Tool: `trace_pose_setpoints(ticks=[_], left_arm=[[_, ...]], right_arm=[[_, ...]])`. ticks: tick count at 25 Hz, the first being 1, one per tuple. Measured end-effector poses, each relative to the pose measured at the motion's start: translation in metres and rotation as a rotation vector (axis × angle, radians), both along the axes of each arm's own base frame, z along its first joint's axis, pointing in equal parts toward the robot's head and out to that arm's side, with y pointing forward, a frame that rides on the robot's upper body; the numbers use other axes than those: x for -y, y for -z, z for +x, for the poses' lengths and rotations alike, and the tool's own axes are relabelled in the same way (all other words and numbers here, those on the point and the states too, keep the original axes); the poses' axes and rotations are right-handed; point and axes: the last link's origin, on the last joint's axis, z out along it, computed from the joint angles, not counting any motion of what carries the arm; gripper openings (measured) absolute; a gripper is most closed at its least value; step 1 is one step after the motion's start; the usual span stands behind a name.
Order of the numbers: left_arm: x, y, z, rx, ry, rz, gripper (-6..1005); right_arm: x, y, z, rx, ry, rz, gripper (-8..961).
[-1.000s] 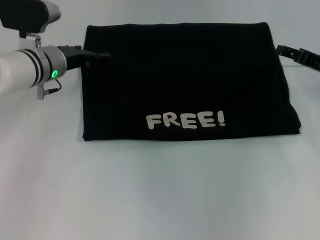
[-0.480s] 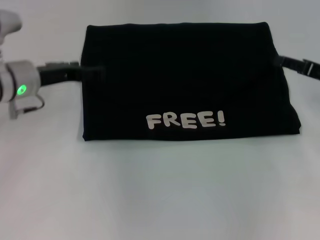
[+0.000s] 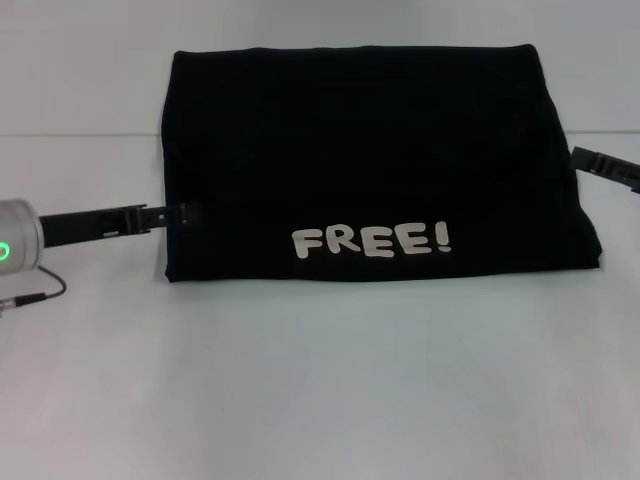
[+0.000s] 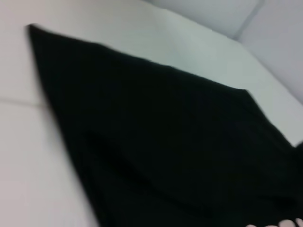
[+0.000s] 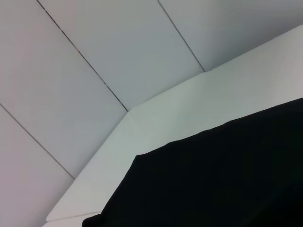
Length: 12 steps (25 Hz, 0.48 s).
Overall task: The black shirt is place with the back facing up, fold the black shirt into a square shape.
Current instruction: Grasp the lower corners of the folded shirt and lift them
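The shirt (image 3: 370, 160) lies flat on the white table (image 3: 320, 390), folded into a wide rectangle with the "FREE!" lettering (image 3: 371, 241) near its front edge. The shape is wider than deep, so the fold is judged incomplete: at least one side-to-side fold remains before a square results.

The left gripper (image 3: 190, 213) sits low at the shirt's left edge, near the front corner, fingertips several centimetres above the cloth. The right gripper (image 3: 603, 165) is at the right edge, farther back. Neither claw is pinching cloth, but whether either is open or closed cannot be told from these views; the wrist views show only the shirt and the table.

Step in hand: positioning both grippers at opposite side edges. The next move calls for a firm pinch through all layers of an edge, then a lift and carry across toward the other side, keeping the edges aligned.

Nothing else lies on the table. The likely risks are layers slipping apart and the lower layers dragging.
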Motion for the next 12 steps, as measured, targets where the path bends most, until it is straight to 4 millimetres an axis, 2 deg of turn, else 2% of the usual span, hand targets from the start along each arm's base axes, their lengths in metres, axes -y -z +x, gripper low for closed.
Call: trace_pose_setpoints(ticks=[5, 12], left_arm=[[0.003, 0.014, -0.014, 0.018, -0.086, 0.003, 908], [0.006, 0.034, -0.011, -0.013, -0.074, -0.051, 908]], right_arm=[[0.003, 0.000, 0.003, -0.005, 0.005, -0.002, 777], [0.004, -0.001, 0.004, -0.005, 0.009, -0.001, 778]])
